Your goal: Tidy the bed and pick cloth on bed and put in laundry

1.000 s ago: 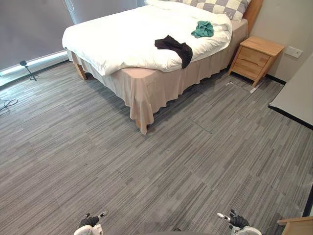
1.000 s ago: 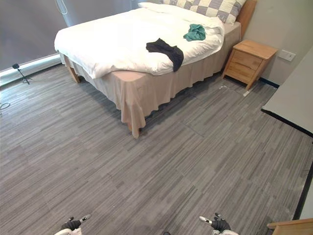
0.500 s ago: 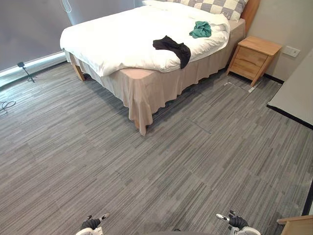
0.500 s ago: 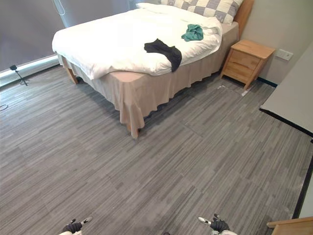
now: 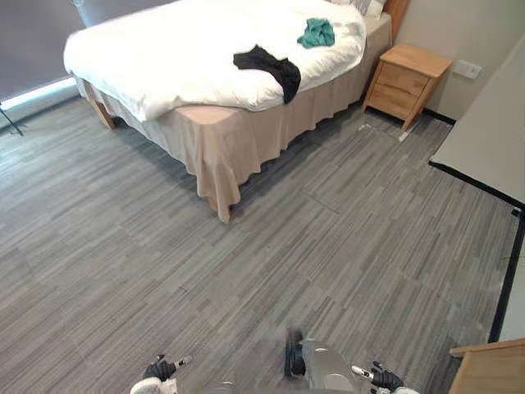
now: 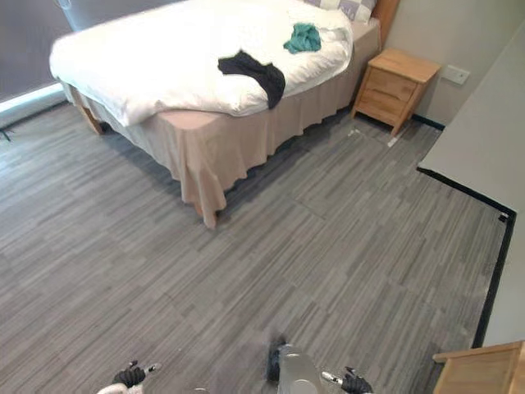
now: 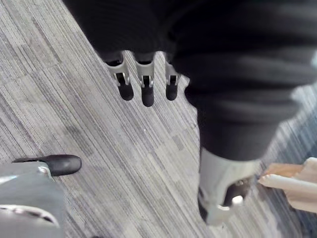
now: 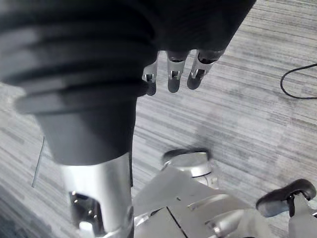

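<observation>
The black cloth (image 5: pixel 264 66) lies on the white duvet (image 5: pixel 164 57) of the bed (image 5: pixel 246 135), close to the side that faces the wooden nightstand (image 5: pixel 408 75). It is a dark, crumpled, stretched strip; its long axis runs across the bed, and one end hangs a little over the duvet's edge, pointing down to the grey floor (image 5: pixel 344 246). A teal cloth (image 5: pixel 316 33) sits further up the bed as a small bunched heap, with no clear direction. The left hand (image 5: pixel 156 371) and the right hand (image 5: pixel 384 379) hang low over the floor, well apart from the bed, fingers (image 7: pixel 146 94) relaxed and holding nothing.
</observation>
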Robot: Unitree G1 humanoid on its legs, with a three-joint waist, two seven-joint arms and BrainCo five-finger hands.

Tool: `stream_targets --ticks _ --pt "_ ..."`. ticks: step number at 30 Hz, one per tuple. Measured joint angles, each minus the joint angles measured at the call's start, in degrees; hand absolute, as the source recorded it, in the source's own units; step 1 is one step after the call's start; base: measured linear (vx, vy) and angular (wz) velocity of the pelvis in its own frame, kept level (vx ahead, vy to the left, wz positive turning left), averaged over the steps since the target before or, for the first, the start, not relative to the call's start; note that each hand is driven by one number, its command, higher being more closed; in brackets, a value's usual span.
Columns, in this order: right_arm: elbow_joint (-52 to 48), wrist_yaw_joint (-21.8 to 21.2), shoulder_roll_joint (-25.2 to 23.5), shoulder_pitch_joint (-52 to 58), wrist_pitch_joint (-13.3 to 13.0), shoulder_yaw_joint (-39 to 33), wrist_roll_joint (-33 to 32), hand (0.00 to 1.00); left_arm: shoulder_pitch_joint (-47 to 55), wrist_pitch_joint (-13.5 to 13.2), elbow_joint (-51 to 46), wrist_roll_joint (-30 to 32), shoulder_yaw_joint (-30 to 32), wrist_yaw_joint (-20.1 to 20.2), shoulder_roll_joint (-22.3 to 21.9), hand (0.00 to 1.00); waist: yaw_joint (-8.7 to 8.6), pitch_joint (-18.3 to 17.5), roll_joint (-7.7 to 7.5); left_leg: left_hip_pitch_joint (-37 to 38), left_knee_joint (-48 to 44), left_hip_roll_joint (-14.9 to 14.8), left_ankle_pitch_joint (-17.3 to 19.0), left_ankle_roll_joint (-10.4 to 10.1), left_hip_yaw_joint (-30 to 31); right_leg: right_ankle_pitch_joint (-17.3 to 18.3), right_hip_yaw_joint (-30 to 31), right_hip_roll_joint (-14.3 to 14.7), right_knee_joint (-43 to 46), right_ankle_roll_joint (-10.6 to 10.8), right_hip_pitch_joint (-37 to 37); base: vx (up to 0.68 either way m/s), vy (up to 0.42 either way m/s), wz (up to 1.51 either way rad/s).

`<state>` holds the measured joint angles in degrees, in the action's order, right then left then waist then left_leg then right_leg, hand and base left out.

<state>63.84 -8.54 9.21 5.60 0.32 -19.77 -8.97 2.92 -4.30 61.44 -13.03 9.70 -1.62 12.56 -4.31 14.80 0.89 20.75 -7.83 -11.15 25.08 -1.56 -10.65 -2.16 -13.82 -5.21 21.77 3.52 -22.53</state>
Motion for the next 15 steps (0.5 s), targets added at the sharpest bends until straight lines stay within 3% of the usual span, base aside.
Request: stream_targets --ticks 1,2,3,4,5,6,7,8,9,11,13,14,15 --pt "-0.1 -0.1 0.0 0.5 0.1 -0.6 0.0 0.00 0.2 -0.5 -0.2 -0.1 0.2 0.5 0.0 0.00 -0.18 -1.3 0.83 0.3 -0.1 -0.9 0.1 3.6 0.9 2.4 -1.2 0.8 3.5 -1.8 -1.6 0.57 -0.321 0.22" --pt "0.0 0.0 -0.2 0.0 0.3 -1.6 0.0 0.00 -0.4 -1.0 -0.2 -0.2 0.9 0.7 0.2 0.00 0.51 -1.3 1.38 0.0 -3.3 -2.0 -2.7 2.4 1.9 4.7 -1.5 1.9 5.8 -5.3 -2.0 0.59 -0.380 -0.28" --pt "0.0 -0.3 -0.2 -0.9 0.7 -2.7 0.6 0.00 -0.3 -1.5 -0.2 -0.8 1.3 0.8 -0.1 0.00 1.17 -1.7 2.26 -3.4 -11.9 -4.1 -7.7 -2.3 2.7 6.5 -1.9 3.6 6.5 -7.9 -0.7 0.47 -0.318 -0.35" --pt "-0.2 -0.4 0.0 -1.1 0.7 -2.9 1.4 0.00 0.0 -1.6 -0.2 -0.7 1.3 0.8 -0.3 0.00 1.13 -2.0 2.83 -5.3 -16.7 -5.0 -10.2 -2.4 3.5 7.6 -2.2 4.4 5.9 -8.5 0.6 0.71 -0.461 -0.11" --pt "-0.1 -0.5 0.5 -1.0 0.6 -3.1 3.1 0.00 0.1 -1.7 -0.1 -0.8 1.3 0.9 -1.0 0.00 0.82 -1.9 3.71 -10.8 -30.1 -7.2 -15.5 -2.5 4.5 9.6 -2.7 6.3 2.7 -8.5 5.7 0.62 -0.298 0.29" --pt "0.2 -0.5 0.9 -1.1 0.5 -2.9 4.7 0.00 0.1 -1.9 -0.2 -0.7 1.4 0.9 -1.7 0.00 1.22 -1.8 4.75 -15.2 -41.0 -7.6 -13.3 -3.8 6.0 9.7 -3.0 8.1 -2.0 -8.6 11.5 0.74 -0.340 0.35" --pt "0.3 -0.5 1.0 -1.1 0.4 -2.4 4.9 0.00 0.3 -2.0 -0.3 -0.7 1.6 1.0 -2.1 0.00 1.58 -1.7 4.65 -17.2 -44.9 -7.1 -11.7 -3.9 6.4 9.7 -3.0 8.8 -4.5 -8.6 15.1 0.58 -0.222 0.30" --pt "0.4 -0.7 1.2 -1.2 -0.1 -1.7 6.0 0.00 1.5 -2.2 -1.0 -0.7 1.6 1.2 -2.6 0.00 1.99 -1.5 3.56 -20.9 -48.1 -5.2 -9.5 -2.6 6.1 10.0 -3.0 9.4 -8.5 -8.9 20.5 0.54 -0.205 0.18" --pt "0.4 -1.1 1.9 -2.0 -1.1 -0.7 6.6 0.00 2.9 -2.4 -2.0 -0.7 1.6 2.0 -3.3 0.00 2.82 -1.6 2.91 -25.3 -46.7 -2.3 -8.3 -0.9 4.6 10.5 -2.8 9.5 -11.8 -9.0 24.7 0.51 -0.197 0.07" --pt "-0.1 -1.2 3.2 -3.6 -2.1 0.2 6.6 0.00 3.6 -2.6 -2.5 -0.8 1.6 1.9 -4.3 0.00 4.76 -1.4 2.67 -31.3 -38.6 1.1 -8.2 -0.4 0.2 11.4 -2.5 9.4 -14.5 -9.0 28.3 0.46 -0.155 -0.19" --pt "-0.9 -1.4 4.2 -4.7 -2.4 0.5 6.6 0.00 5.1 -2.6 -2.5 -1.3 1.6 1.9 -5.2 0.00 6.39 -1.5 2.66 -34.3 -20.2 3.6 -12.6 -0.8 -11.9 12.9 -2.8 9.5 -17.0 -9.3 31.4 0.43 -0.120 -0.08" --pt "-2.4 -1.6 4.5 -4.8 -2.4 0.8 6.6 0.00 5.3 -2.6 -2.6 -1.4 1.6 1.8 -5.5 0.00 6.67 -1.6 2.88 -34.9 -13.8 4.3 -15.4 0.3 -18.0 13.5 -3.3 10.0 -18.3 -9.1 33.1 0.50 -0.062 0.26" --pt "-3.6 -1.6 4.5 -4.9 -2.5 1.1 6.6 0.00 6.1 -2.5 -2.6 -2.1 1.6 1.7 -5.4 0.00 6.87 -1.6 2.80 -35.0 -8.6 5.7 -17.7 3.1 -25.4 14.8 -4.1 10.7 -19.6 -8.8 35.8 0.67 -0.038 0.51"
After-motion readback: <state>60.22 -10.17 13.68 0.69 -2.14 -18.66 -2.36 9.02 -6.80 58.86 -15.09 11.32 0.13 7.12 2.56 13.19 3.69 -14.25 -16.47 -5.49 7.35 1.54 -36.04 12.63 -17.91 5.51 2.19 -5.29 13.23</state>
